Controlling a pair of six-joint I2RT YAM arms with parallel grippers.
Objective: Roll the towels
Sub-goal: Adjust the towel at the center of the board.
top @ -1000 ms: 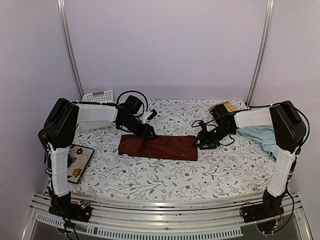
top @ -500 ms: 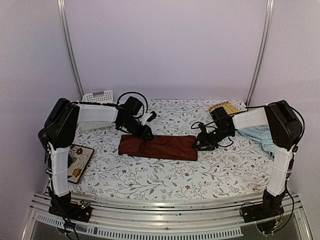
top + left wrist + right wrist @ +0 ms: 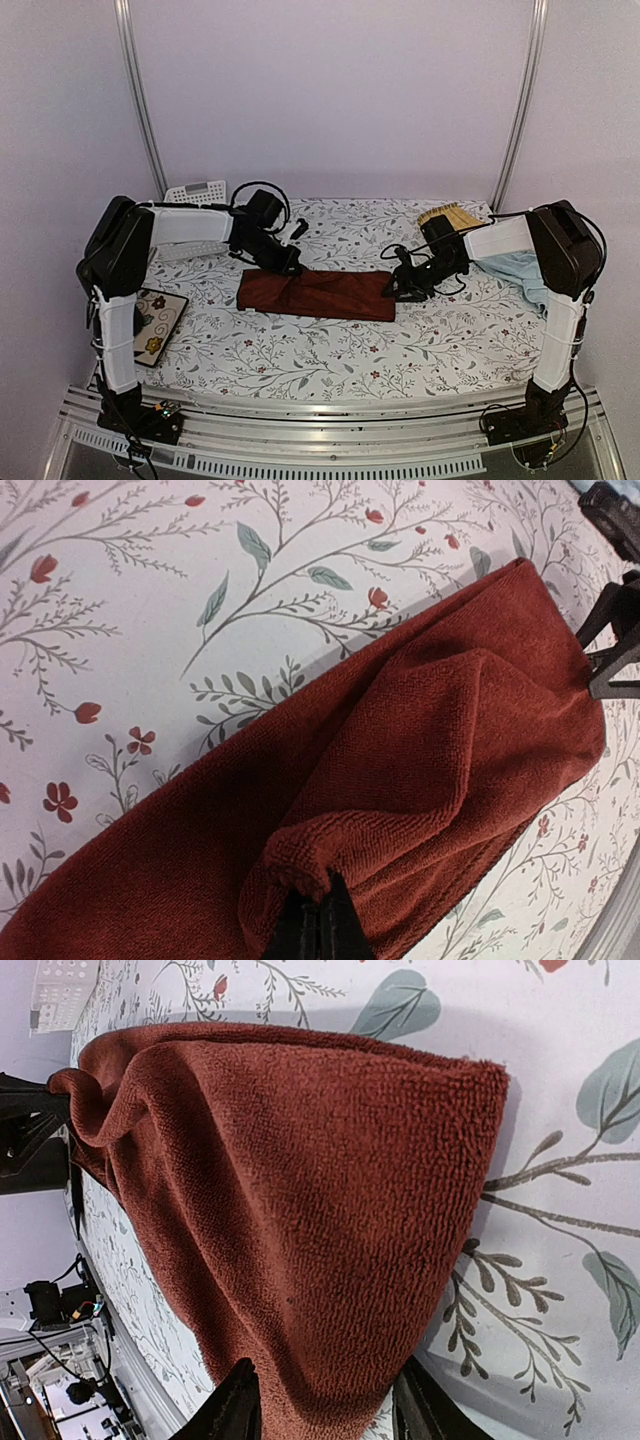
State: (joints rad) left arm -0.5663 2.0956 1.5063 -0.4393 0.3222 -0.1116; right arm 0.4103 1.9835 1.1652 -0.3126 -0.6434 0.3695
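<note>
The dark rust-red towel [image 3: 330, 295] lies folded in a long strip across the middle of the table. My left gripper [image 3: 287, 268] is at its far edge, left of centre, shut on a pinched-up fold of the cloth [image 3: 330, 850]. My right gripper [image 3: 325, 1415] is at the towel's right end [image 3: 392, 292], open, with one finger [image 3: 235, 1410] on each side of the red cloth [image 3: 300, 1210]. The pale blue towel [image 3: 522, 270] lies crumpled at the right edge, behind the right arm.
A yellow woven mat [image 3: 452, 214] sits at the back right. A white perforated tray [image 3: 197, 192] leans at the back left. A flowered tile [image 3: 155, 325] lies at the left edge. The table wears a floral cloth [image 3: 330, 350].
My left gripper has closed on the towel's far edge and bunched a fold up. My right gripper's jaws have narrowed slightly around the towel's end.
</note>
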